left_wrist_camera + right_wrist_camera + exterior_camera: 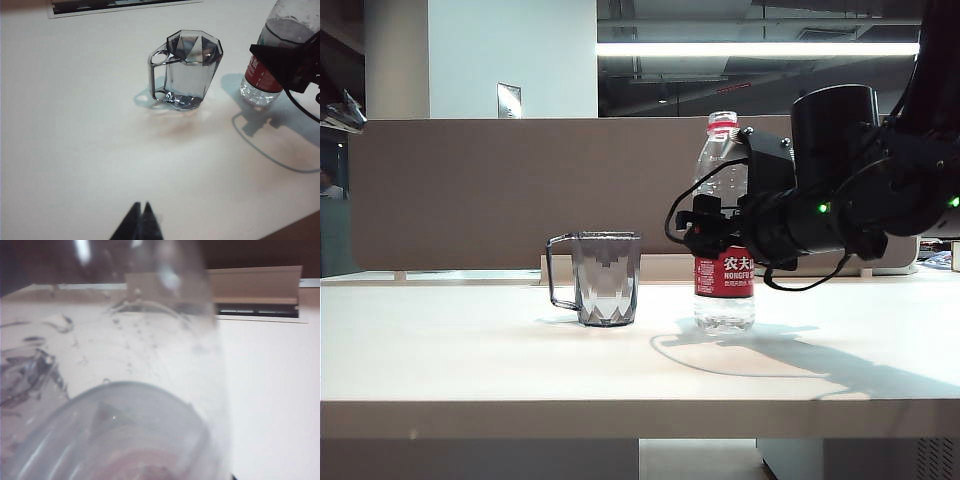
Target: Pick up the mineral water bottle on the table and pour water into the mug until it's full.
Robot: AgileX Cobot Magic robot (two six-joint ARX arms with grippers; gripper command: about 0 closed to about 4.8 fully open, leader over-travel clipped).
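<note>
The mineral water bottle (725,282) stands upright on the table (470,350), right of the mug (605,278), its base at the tabletop. My right gripper (708,226) reaches in level from the right and is shut on the bottle just above its red label. In the right wrist view the clear bottle (150,365) fills the frame and hides the fingers, with the mug (25,375) behind it. The left wrist view shows the mug (192,70), the bottle (260,85) and the right gripper (282,62). My left gripper (141,206) hovers shut, nothing in it, well short of the mug.
A brown partition (470,190) runs along the back of the table. The right arm's cable (270,150) hangs in a loop beside the bottle and casts a shadow on the tabletop. A dark strip (120,6) lies at the far table edge.
</note>
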